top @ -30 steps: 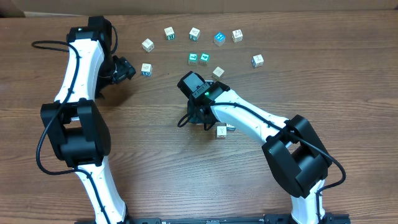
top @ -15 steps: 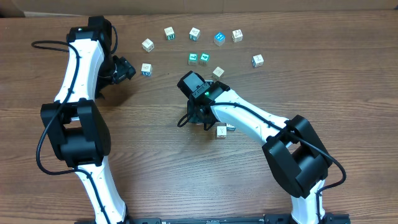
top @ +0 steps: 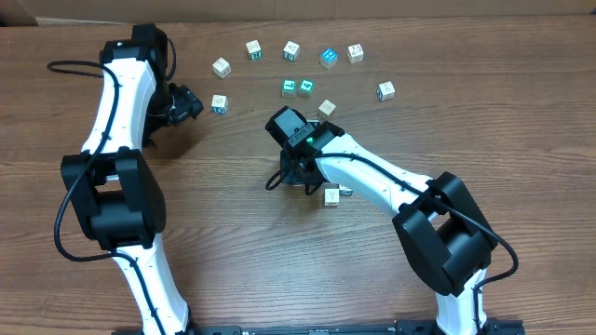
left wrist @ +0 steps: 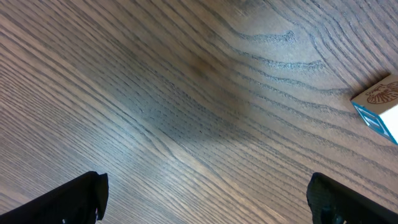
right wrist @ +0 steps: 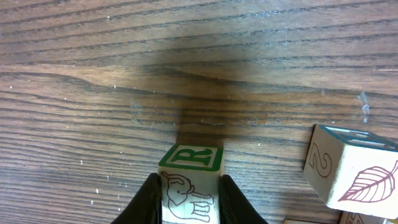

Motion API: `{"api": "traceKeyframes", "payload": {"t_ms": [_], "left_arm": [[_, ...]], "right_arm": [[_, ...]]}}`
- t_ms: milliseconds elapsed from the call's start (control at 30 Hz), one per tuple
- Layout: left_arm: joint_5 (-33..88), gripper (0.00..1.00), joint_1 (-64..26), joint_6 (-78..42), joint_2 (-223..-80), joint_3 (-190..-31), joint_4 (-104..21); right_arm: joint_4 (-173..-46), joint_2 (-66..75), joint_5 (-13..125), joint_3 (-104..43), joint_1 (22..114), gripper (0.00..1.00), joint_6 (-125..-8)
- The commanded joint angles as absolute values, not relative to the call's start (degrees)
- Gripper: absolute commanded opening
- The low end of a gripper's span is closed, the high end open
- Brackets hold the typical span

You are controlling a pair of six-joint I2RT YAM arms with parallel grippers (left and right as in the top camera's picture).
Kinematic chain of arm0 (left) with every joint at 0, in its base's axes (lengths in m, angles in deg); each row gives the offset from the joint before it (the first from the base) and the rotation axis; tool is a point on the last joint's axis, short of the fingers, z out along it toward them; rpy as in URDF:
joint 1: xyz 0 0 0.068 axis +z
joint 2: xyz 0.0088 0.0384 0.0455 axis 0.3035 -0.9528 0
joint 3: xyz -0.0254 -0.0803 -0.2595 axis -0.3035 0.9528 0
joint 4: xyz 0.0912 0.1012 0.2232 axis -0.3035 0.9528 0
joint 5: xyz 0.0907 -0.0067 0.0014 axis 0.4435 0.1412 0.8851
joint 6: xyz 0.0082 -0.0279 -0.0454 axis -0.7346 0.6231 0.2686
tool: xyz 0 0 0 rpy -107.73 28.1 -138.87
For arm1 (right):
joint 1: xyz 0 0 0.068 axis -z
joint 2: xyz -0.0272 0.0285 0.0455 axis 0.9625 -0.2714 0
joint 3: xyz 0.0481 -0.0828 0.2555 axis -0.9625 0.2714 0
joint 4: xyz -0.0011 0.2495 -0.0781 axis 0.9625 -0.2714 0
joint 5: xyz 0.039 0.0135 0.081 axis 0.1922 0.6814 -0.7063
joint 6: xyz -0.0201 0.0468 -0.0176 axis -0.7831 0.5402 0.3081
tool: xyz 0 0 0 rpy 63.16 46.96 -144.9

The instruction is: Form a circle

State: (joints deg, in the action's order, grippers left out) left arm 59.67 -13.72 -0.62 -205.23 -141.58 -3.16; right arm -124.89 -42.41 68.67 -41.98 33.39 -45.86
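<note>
Brown wood-grain surface [top: 521,112], matte and streaked, carries small whitish square-edged cubes. Right fingers [right wrist: 149,200] pinch the R-and-elephant cube [right wrist: 189,177] near the centre, with the white arm bent low over it. A leaf-printed cube [right wrist: 348,171] sits just beside it, apart; that cluster is largely hidden beneath the arm. Left fingers [left wrist: 74,199] stand spread wide over bare grain, near a blue-edged cube [left wrist: 379,102].
</note>
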Motion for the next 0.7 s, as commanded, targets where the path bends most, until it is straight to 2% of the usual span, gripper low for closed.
{"api": "traceKeyframes", "payload": {"t_ms": [0,167,267,433,533,667], "left_arm": [[59.6,1.00,-14.0,-1.5,-205.4,-142.5,-3.2],[59.6,0.99,-14.0,-1.5,-205.4,-142.5,-3.2],[59.6,1.00,-14.0,-1.5,-205.4,-142.5,-3.2],[59.6,0.99,-14.0,-1.5,-205.4,-142.5,-3.2],[59.6,1.00,-14.0,-1.5,-205.4,-142.5,-3.2],[59.6,1.00,-14.0,-1.5,-205.4,-142.5,-3.2]], "right_arm": [[-125.3,-43.3,69.3,-41.5,33.6,0.32,-45.8],[-125.1,-43.3,69.3,-41.5,33.6,0.45,-45.8],[-125.0,-43.3,69.3,-41.5,33.6,0.47,-45.8],[-124.3,-43.4,69.3,-41.5,33.5,0.46,-45.8],[-124.3,-43.5,69.3,-41.5,33.5,0.37,-45.8],[-124.3,-43.5,69.3,-41.5,33.5,0.32,-45.8]]}}
